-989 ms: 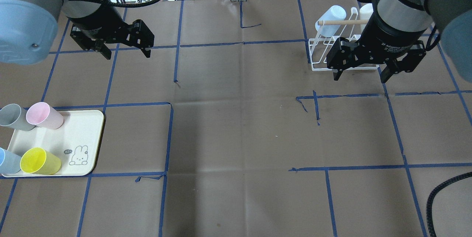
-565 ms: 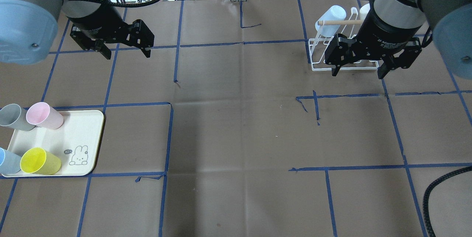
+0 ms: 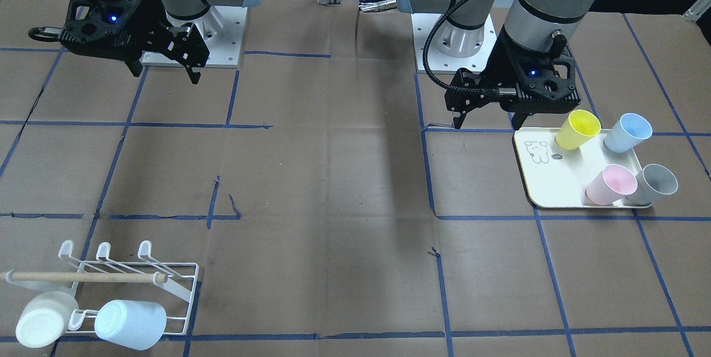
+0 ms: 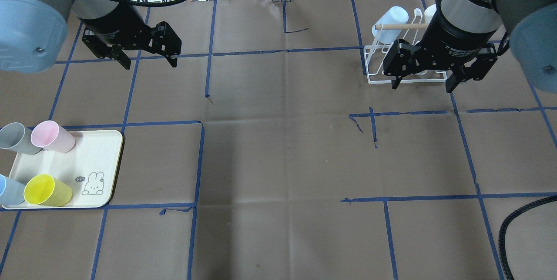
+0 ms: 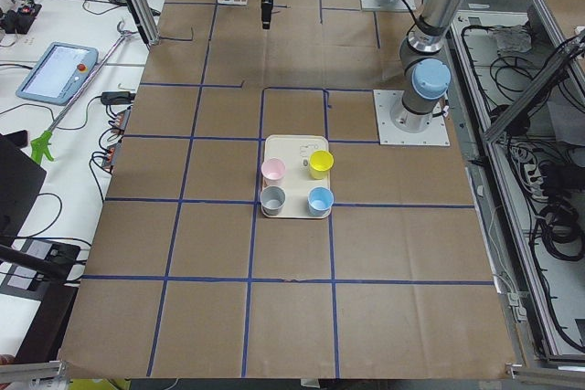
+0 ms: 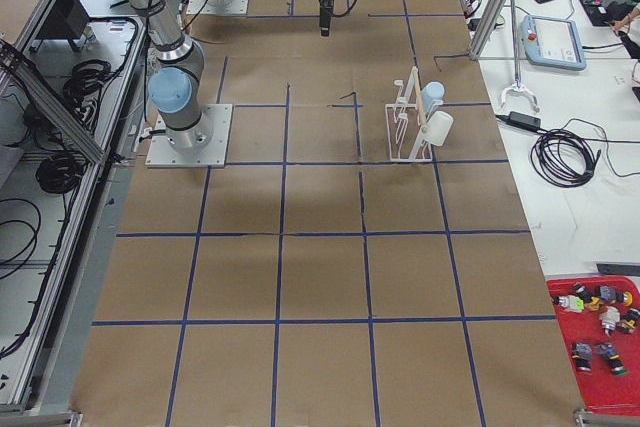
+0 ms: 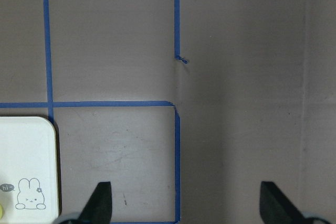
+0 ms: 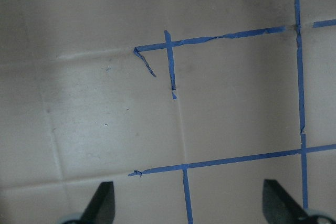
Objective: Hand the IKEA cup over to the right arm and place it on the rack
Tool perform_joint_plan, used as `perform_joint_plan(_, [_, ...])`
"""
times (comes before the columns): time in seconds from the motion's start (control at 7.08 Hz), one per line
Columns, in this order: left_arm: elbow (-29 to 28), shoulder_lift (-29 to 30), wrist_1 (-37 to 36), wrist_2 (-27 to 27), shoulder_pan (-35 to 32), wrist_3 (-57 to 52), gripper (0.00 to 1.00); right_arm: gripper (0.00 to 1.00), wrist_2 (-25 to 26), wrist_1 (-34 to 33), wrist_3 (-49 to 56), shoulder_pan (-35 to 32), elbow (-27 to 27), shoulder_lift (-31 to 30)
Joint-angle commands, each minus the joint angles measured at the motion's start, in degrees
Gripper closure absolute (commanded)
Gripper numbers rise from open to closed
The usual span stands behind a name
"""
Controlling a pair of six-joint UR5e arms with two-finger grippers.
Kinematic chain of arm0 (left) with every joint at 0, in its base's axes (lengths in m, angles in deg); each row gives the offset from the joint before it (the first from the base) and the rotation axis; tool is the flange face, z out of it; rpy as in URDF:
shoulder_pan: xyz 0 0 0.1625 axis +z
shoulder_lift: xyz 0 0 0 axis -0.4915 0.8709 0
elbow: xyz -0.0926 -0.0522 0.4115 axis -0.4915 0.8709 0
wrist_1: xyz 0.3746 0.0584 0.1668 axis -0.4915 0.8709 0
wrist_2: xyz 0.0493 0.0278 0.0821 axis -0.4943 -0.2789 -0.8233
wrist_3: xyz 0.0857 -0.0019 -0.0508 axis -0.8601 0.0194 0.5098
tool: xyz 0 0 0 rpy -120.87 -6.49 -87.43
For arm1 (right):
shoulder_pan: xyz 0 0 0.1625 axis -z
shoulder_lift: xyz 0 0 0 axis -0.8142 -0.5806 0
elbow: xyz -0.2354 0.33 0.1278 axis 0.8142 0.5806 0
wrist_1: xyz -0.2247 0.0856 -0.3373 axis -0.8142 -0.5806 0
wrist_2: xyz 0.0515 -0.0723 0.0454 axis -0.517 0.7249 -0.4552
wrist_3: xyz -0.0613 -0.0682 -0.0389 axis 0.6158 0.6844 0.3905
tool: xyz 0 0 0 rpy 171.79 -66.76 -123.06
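Several cups stand on a cream tray (image 4: 98,153) at the near left: pink (image 4: 52,136), grey (image 4: 15,137), yellow (image 4: 45,190) and blue (image 4: 8,189). My left gripper (image 4: 150,63) hangs open and empty above the table, well beyond the tray; its wrist view shows only the tray's corner (image 7: 26,166). The white wire rack (image 4: 369,66) with a wooden dowel (image 4: 398,26) stands at the far right. It holds a light blue cup (image 4: 391,19) and a white cup (image 4: 431,11). My right gripper (image 4: 421,87) hangs open and empty just in front of the rack.
Brown paper with blue tape lines covers the table. In the front-facing view the tray (image 3: 555,179) is at the right and the rack (image 3: 178,285) at the lower left. Cables and tools lie past the far edge. A black hose (image 4: 509,232) loops at the near right.
My right gripper has moved a little back toward the rack, staying open. My left gripper has hardly moved. The cups stand as before.
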Motion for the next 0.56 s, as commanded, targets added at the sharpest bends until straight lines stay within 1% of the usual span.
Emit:
perform_joint_plan(0.0, [-0.57,0.26,0.69,-0.01,0.0,-0.03,0.0,0.0,-0.08,0.08,-0.07,0.0,-0.07,0.03])
perform_joint_plan(0.42, [-0.58,0.26,0.69,-0.01,0.0,-0.03,0.0,0.0,-0.16,0.25,-1.55,0.0,-0.15,0.03])
